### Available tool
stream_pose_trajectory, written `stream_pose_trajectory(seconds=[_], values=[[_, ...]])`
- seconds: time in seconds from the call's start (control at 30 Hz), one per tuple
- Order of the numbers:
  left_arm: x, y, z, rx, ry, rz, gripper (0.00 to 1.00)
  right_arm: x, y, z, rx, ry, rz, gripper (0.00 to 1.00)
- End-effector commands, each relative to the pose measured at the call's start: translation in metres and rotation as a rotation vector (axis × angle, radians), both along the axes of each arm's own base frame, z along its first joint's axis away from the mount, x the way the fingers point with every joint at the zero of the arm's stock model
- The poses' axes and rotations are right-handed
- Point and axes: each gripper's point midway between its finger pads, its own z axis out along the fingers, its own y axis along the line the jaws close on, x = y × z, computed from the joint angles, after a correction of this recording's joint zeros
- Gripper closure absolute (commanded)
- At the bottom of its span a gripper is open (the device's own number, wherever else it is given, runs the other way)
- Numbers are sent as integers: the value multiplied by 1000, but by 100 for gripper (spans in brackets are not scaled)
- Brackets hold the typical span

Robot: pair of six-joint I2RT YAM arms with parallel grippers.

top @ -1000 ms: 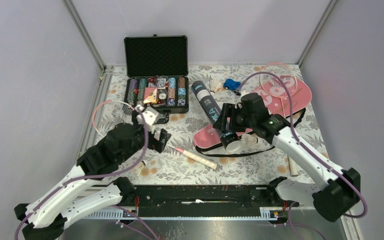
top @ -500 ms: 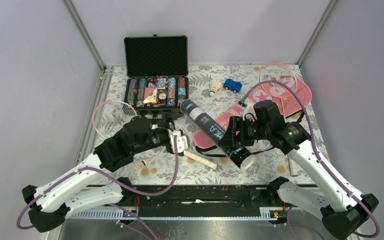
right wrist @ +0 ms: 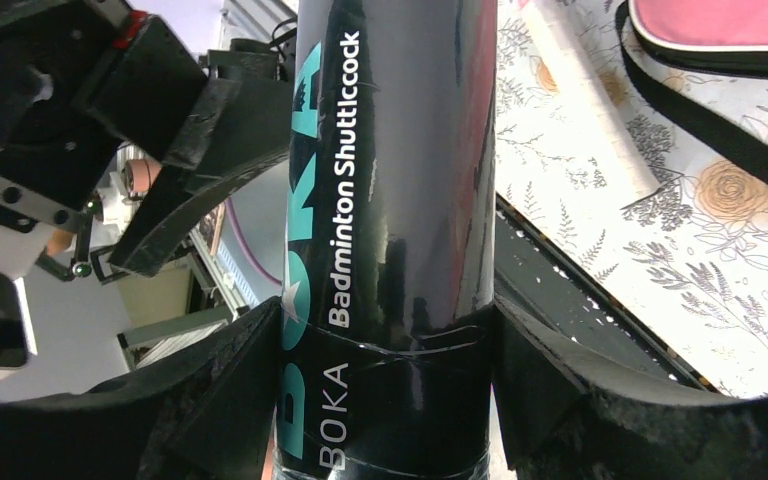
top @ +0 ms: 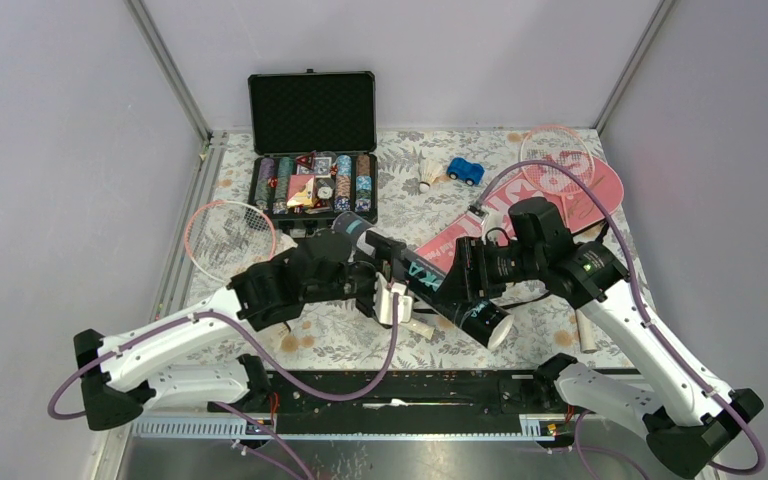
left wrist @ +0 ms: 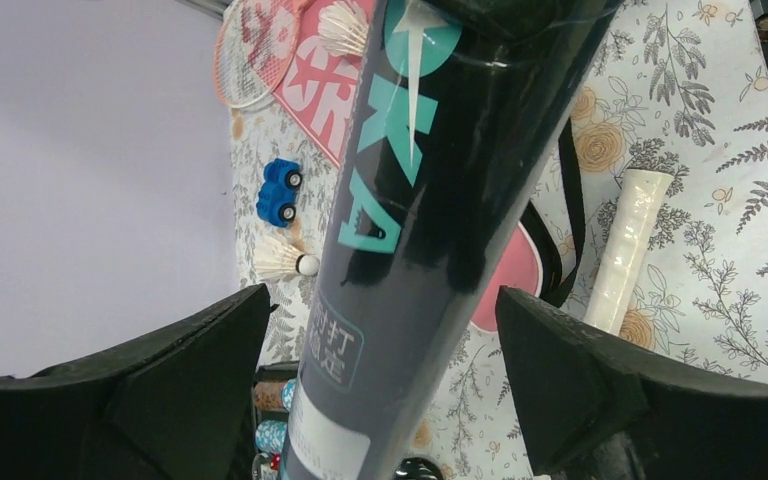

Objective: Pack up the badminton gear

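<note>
The black tube with teal print [top: 422, 272] hangs slanted above the table, and my right gripper [top: 467, 296] is shut on its near end [right wrist: 390, 200]; both jaws press its sides [right wrist: 385, 385]. My left gripper [top: 388, 278] stands open around the tube's far half [left wrist: 415, 200], with a gap on each side [left wrist: 385, 345]. One pink racket [top: 226, 236] lies at the left, its handle partly under my left arm. The other racket [top: 557, 158] lies on the pink cover [top: 588, 192]. A shuttlecock [top: 426, 177] rests near the back.
An open black case of poker chips [top: 312, 160] stands at the back left. A small blue toy car [top: 465, 171] sits beside the shuttlecock. A white racket handle [top: 586, 332] lies near my right arm's base. The cover's black strap [left wrist: 566, 215] loops over the cloth.
My right gripper lifted the tube off the cover and carried it nearer. My left arm swung right from the left racket, and its open jaws came around the tube.
</note>
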Motion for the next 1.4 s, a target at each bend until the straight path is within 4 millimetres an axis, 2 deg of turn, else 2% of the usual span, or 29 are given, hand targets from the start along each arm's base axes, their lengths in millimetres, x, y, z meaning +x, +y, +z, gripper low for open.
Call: stream_pose_trajectory(seconds=[0.0, 0.27, 0.33, 0.43, 0.5, 0.63, 0.77, 0.83, 1.07, 1.17, 1.23, 1.37], values=[[3, -14, 20, -11, -64, -28, 7, -12, 12, 34, 113, -47, 86, 58], [-1, -30, 1, 62, -38, -58, 9, -17, 18, 42, 161, -44, 128, 59], [-2, -31, -2, 69, -24, -64, 13, -18, 18, 44, 168, -46, 137, 59], [-5, -32, -1, 58, 26, -47, 27, -21, 18, 45, 171, -47, 144, 57], [-8, -29, 0, 53, 74, -25, 36, -22, 17, 49, 179, -40, 136, 50], [-16, -16, -2, 31, 155, 23, 44, -20, 14, 63, 208, -73, 69, 27], [-20, 2, -10, 9, 208, 90, 48, -14, 4, 79, 214, -140, -28, 9], [-19, 10, -10, -25, 245, 150, 49, -9, -2, 87, 211, -175, -86, 5], [-9, 35, -16, -120, 373, 396, 52, 0, -26, 119, 210, -318, -231, 5], [0, 46, -16, -197, 393, 507, 52, 0, -36, 131, 217, -399, -264, 8], [0, 47, -17, -245, 421, 531, 52, -3, -37, 138, 248, -443, -253, 14], [-6, 46, -19, -290, 513, 565, 54, -12, -32, 153, 319, -498, -190, 37]])
